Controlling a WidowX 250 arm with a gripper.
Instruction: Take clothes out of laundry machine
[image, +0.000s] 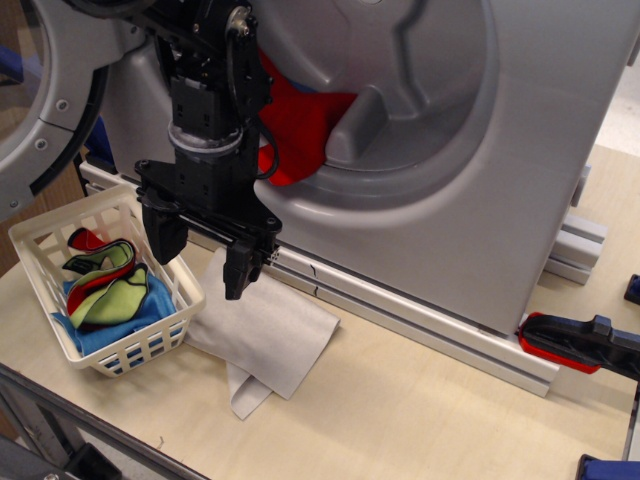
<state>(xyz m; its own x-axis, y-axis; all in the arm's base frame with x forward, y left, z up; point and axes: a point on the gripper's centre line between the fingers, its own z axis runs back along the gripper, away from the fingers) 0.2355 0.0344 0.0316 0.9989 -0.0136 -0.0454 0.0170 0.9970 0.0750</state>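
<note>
at the far left the round-windowed door (45, 100) of the laundry machine (500, 180) stands open. below it, on the pale wooden counter (420, 410), there is a white slotted basket (60, 345) which holds lime-green and red-edged cloths (105, 285) on top of a blue cloth (140, 320). just right of the basket a flat grey cloth (265, 330) lies spread on the counter, with one corner folded under. above the basket's right edge and the grey cloth hangs the black end effector (203, 250); its two fingers point down, they are wide apart, and nothing is between them. behind the arm, the clothes (295, 130) are inside the big round drum (400, 90), a bright red bunch low at the left side of the drum, next to a raised fin; a small blue part shows at its upper edge. at the far right a red and black clamp (575, 345) lies on the counter beside the machine's base rail (420, 325).
</note>
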